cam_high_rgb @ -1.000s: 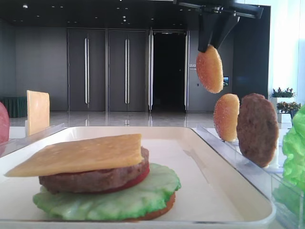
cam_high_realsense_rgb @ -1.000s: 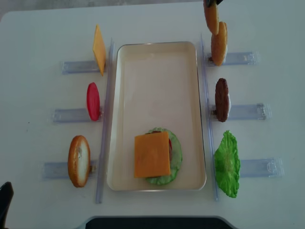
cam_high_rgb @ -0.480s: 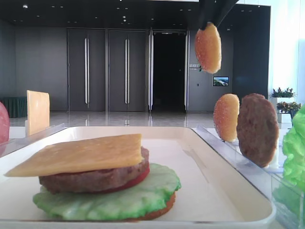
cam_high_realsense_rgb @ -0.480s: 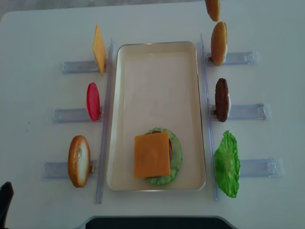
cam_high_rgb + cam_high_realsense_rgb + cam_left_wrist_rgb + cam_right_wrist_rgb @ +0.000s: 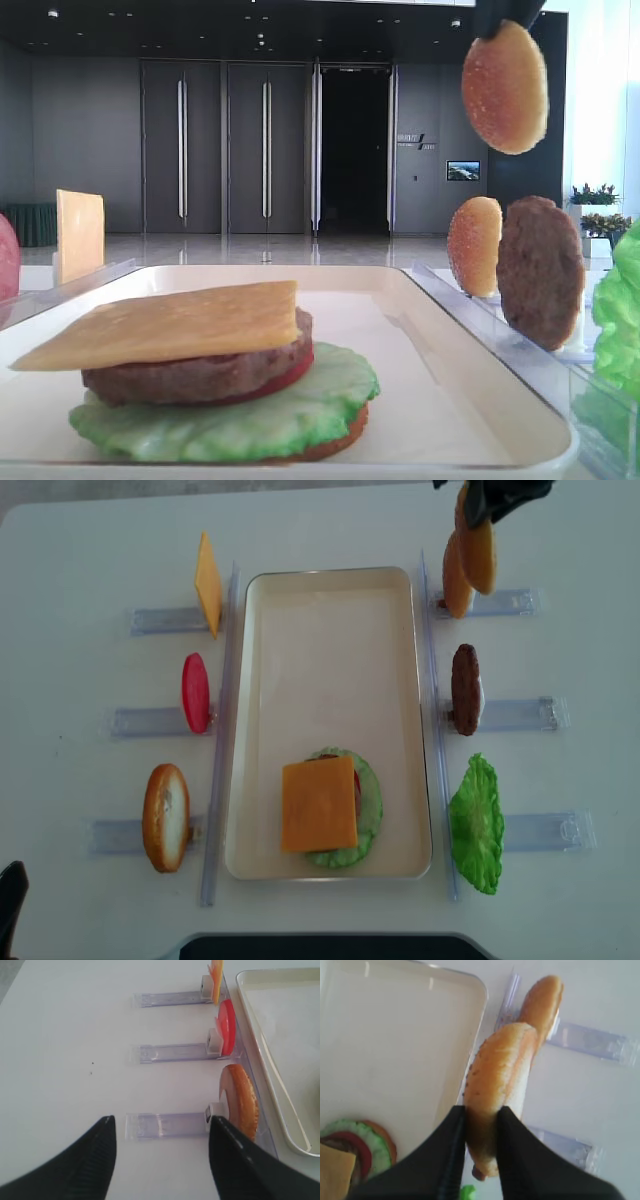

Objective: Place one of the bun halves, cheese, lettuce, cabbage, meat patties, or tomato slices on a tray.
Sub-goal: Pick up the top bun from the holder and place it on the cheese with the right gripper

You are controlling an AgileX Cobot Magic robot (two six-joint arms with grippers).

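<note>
Bun half (image 5: 495, 1090), golden, domed and seed-speckled, is pinched on edge by the right gripper (image 5: 481, 1125), in the air beside the cream tray (image 5: 470, 1025); arm mostly cropped. Left gripper (image 5: 162, 1152) stands wide apart, holding nothing.

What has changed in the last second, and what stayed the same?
The right end effector, shut on a bun half, carried it up and then sideways, to the right in both exterior views. The second bun half in its rack, the stack on the tray and the left end effector did not move.
</note>
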